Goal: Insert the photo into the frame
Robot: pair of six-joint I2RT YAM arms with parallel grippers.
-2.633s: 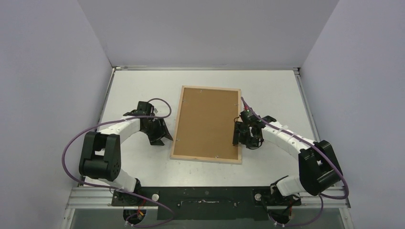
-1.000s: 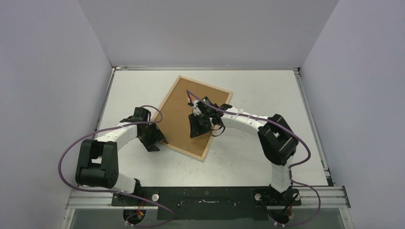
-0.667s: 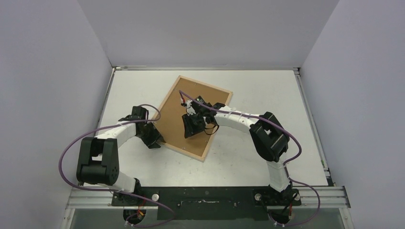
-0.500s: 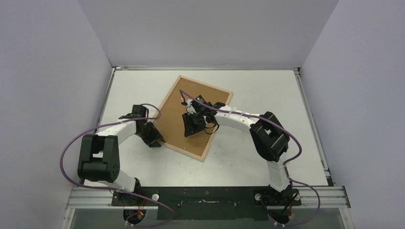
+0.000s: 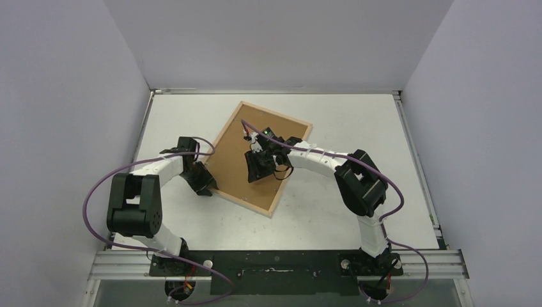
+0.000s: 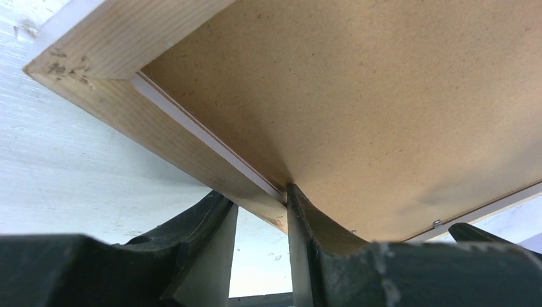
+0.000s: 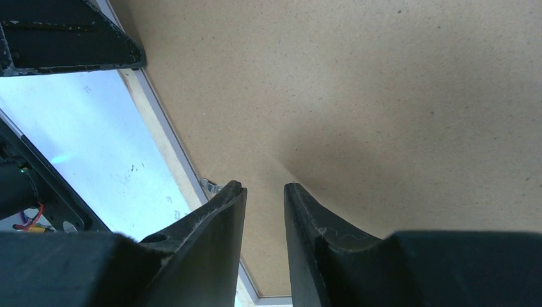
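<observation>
The frame lies back-up and askew on the table, its pale wood rail round a brown backing board. My left gripper is at the frame's left corner. In the left wrist view the left gripper is shut on the rail, one finger outside it and one on the board's edge. My right gripper reaches over the board's middle. In the right wrist view the right gripper has its jaws slightly parted, nothing between them, tips a little above the board. The photo is hidden.
A small metal clip sits on the frame's inner edge near my right fingers. The white table is walled on three sides. Both arms' purple cables loop beside the frame.
The frame has been turned askew from lying straight. My right gripper moved from the frame's right edge over the board. My left gripper closed on the front rail and shifted slightly back.
</observation>
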